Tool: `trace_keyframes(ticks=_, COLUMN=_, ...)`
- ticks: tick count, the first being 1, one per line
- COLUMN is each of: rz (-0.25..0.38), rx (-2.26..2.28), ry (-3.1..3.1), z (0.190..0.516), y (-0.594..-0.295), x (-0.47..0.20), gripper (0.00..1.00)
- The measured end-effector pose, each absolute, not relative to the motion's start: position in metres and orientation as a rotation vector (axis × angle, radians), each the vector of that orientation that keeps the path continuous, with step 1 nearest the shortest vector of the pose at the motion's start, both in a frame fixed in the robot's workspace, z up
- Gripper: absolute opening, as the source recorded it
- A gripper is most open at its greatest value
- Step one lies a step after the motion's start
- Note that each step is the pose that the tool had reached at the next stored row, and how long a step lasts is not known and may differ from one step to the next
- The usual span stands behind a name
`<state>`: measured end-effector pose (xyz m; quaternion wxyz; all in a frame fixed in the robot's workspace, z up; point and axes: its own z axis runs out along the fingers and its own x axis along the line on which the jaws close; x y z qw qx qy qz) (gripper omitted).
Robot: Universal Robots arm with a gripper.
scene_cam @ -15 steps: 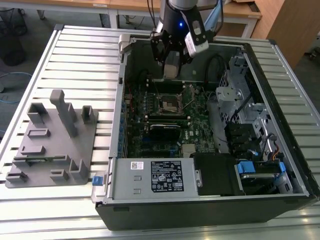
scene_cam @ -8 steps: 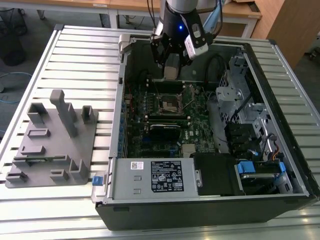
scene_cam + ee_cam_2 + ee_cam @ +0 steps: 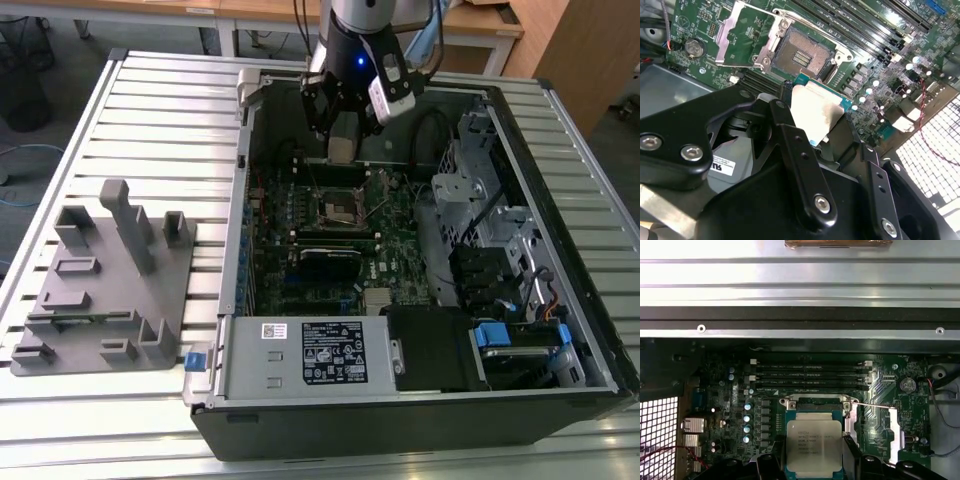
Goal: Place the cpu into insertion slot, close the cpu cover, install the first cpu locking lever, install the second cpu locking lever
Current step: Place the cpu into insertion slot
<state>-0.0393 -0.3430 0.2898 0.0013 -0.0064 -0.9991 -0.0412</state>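
My gripper (image 3: pixel 343 135) hangs over the green motherboard inside the open computer case, shut on the cpu (image 3: pixel 344 150). In both wrist views the cpu (image 3: pixel 814 445) (image 3: pixel 817 112) is a flat silver-grey square between the black fingers (image 3: pixel 771 467). It hovers above the board, apart from it. The insertion slot (image 3: pixel 799 56) (image 3: pixel 340 208) lies bare, its dark contact field showing, a short way from the chip. The cpu cover (image 3: pixel 725 42) (image 3: pixel 892 432) stands flipped open beside the slot. A thin lever wire (image 3: pixel 875 403) runs by the slot's rim.
Long black memory slots (image 3: pixel 810 375) lie beside the socket toward the case wall (image 3: pixel 800 290). A power supply box (image 3: pixel 320 355) with a white label sits at the case's near side, and a drive cage (image 3: pixel 470 190) at the exterior view's right. A grey fixture plate (image 3: pixel 105 290) rests outside, left.
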Motion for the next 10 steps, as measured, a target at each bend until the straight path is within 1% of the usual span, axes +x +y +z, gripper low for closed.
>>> trace_keyframes(ticks=10, rz=-0.129, rx=-0.01, ry=-3.144, z=0.2814, y=-0.3432, x=-0.0393, gripper=0.54)
